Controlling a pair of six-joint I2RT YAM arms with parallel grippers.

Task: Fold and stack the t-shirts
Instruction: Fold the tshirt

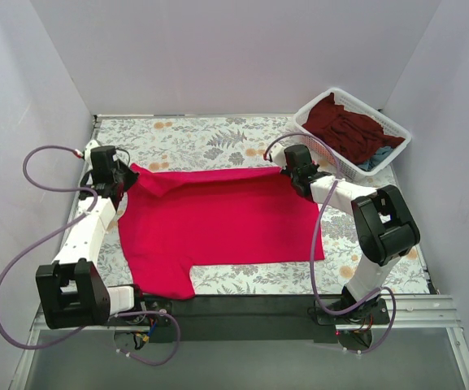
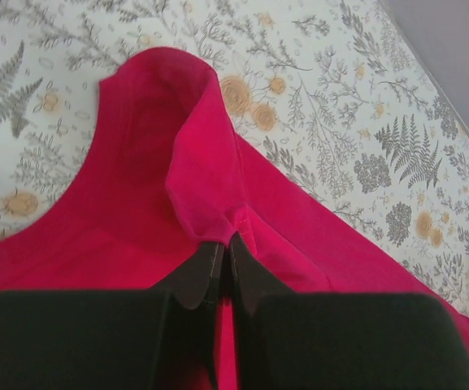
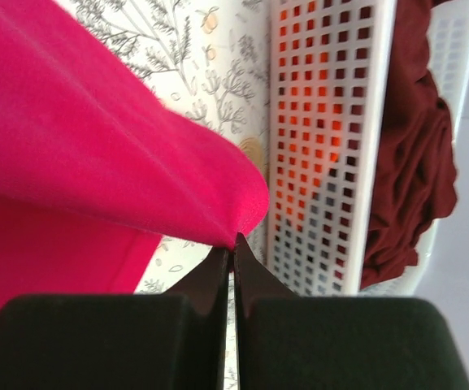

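A crimson-red t-shirt [image 1: 218,223] lies spread on the floral table, its far edge lifted into a fold. My left gripper [image 1: 126,185] is shut on the shirt's far left corner; in the left wrist view the cloth [image 2: 201,187] bunches up from between my closed fingertips [image 2: 224,244]. My right gripper [image 1: 287,172] is shut on the far right corner; in the right wrist view the red cloth [image 3: 96,146] hangs from the closed tips [image 3: 235,244], raised off the table. A dark maroon shirt [image 1: 344,126] and a teal-blue one [image 1: 378,156] lie in the basket.
A white mesh basket [image 1: 397,130] stands at the back right corner, close beside my right gripper; it also shows in the right wrist view [image 3: 323,162]. The floral tablecloth [image 1: 210,138] shows behind the shirt. Grey walls enclose the table on three sides.
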